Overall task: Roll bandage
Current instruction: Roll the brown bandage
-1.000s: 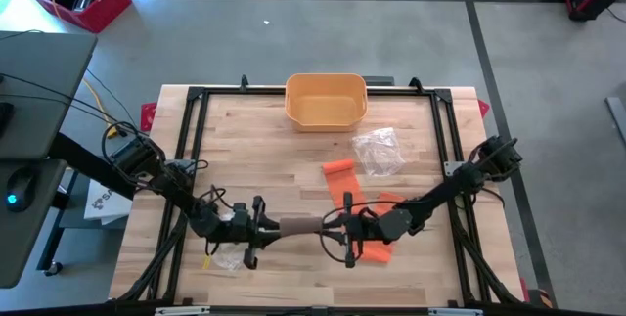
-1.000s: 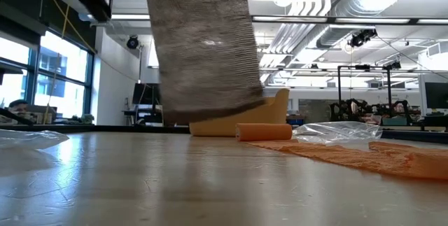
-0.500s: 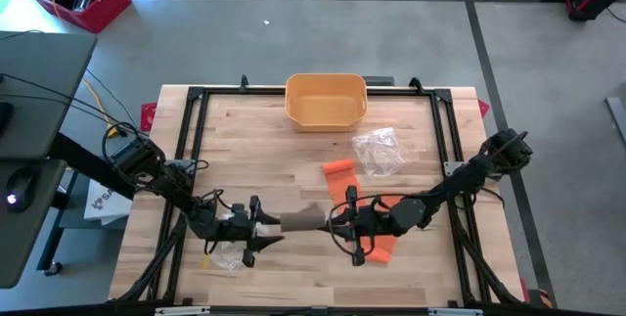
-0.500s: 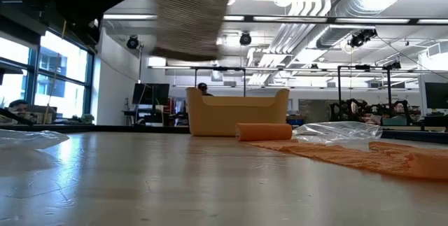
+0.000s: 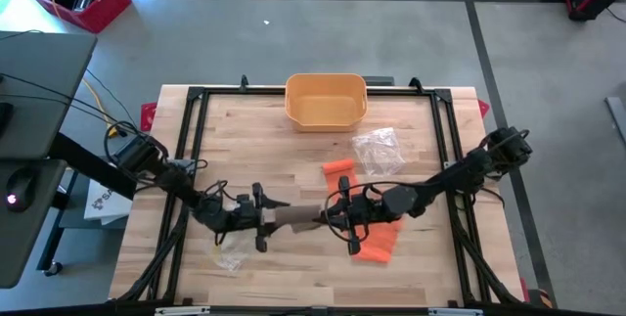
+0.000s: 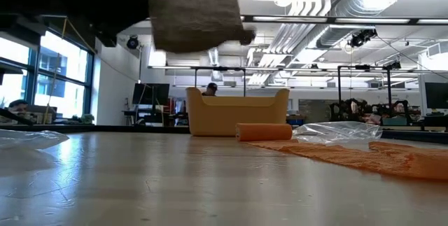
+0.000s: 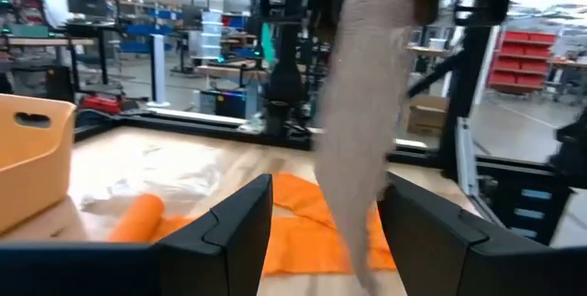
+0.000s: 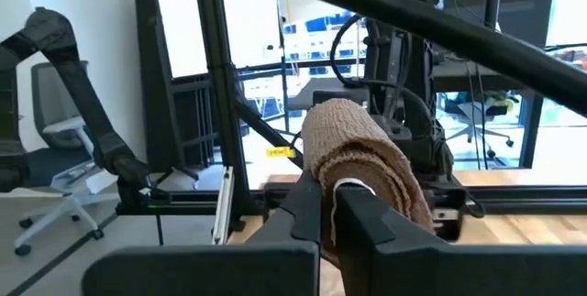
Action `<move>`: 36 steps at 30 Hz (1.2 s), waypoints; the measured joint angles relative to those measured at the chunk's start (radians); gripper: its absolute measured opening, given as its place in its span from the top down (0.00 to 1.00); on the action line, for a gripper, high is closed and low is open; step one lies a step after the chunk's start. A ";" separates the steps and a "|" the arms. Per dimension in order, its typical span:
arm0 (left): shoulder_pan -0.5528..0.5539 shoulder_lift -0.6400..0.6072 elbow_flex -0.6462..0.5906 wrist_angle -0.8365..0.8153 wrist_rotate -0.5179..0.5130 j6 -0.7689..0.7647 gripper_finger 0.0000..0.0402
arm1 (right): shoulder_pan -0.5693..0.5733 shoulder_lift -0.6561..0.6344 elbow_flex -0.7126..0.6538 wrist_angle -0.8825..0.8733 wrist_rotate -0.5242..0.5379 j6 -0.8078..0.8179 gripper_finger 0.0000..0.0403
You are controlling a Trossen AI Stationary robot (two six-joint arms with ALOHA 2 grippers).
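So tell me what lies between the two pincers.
The high view shows the tan bandage spanning the gap: the right pincer is shut on its rolled end, and the strip runs between the open fingers of the left pincer. Nothing else lies there.

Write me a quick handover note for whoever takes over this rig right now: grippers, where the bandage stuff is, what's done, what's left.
Right gripper: shut on the tan bandage, holding its rolled end above the table's front middle.
Left gripper: open, fingers either side of the bandage's hanging tail, not gripping.
Orange bandage: partly unrolled on the table, its rolled end near the plastic wrapper.
Yellow bin: at the back edge; nothing seen inside.
Done: tan bandage partly rolled.
Left: roll up its loose tail; the orange one still lies unrolled.
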 joint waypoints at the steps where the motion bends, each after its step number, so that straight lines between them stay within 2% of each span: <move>1: 0.014 0.000 0.000 0.004 0.018 0.001 0.53 | -0.002 0.000 0.000 -0.002 -0.003 0.001 1.00; 6: 0.067 0.000 0.019 0.017 0.152 0.013 0.53 | -0.007 0.000 0.000 -0.002 -0.004 0.004 1.00; 9: 0.081 -0.001 0.051 -0.027 0.178 0.008 0.56 | -0.007 0.000 0.000 -0.001 -0.005 0.004 1.00; 12: 0.080 -0.001 0.085 -0.154 0.179 -0.033 0.67 | -0.007 0.000 0.000 -0.001 -0.006 0.004 1.00; 16: 0.054 0.006 0.128 -0.333 0.172 -0.130 0.92 | -0.007 0.000 0.000 -0.001 -0.004 0.027 1.00; 18: 0.030 0.018 0.144 -0.388 0.144 -0.157 0.97 | -0.007 0.000 0.000 -0.001 -0.004 0.024 1.00; 26: -0.047 0.077 0.158 -0.472 0.061 -0.336 1.00 | -0.006 -0.012 0.000 0.025 0.005 -0.028 1.00; 30: -0.078 0.102 0.158 -0.510 0.050 -0.445 1.00 | -0.004 -0.043 0.000 0.004 0.015 -0.046 1.00; 36: -0.131 0.138 0.158 -0.492 0.046 -0.522 1.00 | 0.010 -0.059 0.000 -0.040 0.023 -0.057 1.00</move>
